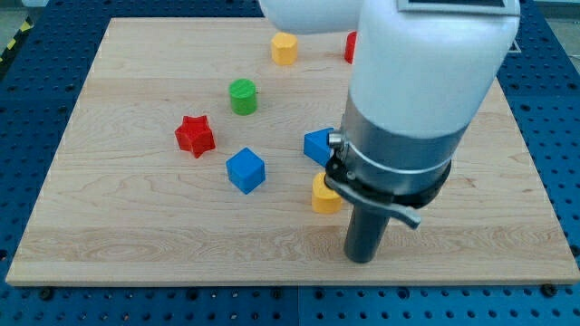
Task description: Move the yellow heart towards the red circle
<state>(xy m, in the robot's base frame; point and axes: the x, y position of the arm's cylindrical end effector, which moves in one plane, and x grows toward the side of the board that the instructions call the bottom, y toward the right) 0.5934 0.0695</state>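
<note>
Wooden board (136, 244) is sitting on a blue perforated table (36, 81), filling most of the camera view. White arm body (426, 63) is coming in from the view's top right, blocking a good part of the board's right half.

Only one view, so going through it: my tip (361, 260) is showing as the dark rod's lower end near the view's bottom, right of centre. No claw on this rig, so nothing to report as apart or clamped; just the rod.

Yellow block (323, 195) is lying just to the view's left of the rod and slightly above my tip, partly hidden behind the arm's collar; contact can't be confirmed. Shape isn't readable from the visible part, presumably the heart. Blue block (318, 146) is sitting directly above it, also partly covered, shape unclear.

Blue cube (245, 170) is sitting left of those two. Red star (194, 135) is lying further left. Green cylinder (242, 96) is standing above the cube. Yellow hexagon-like block (285, 48) is sitting near the board's top edge. Red block (350, 47) is peeking out beside the arm at the top, mostly hidden, shape not readable, well apart from the lower yellow block
</note>
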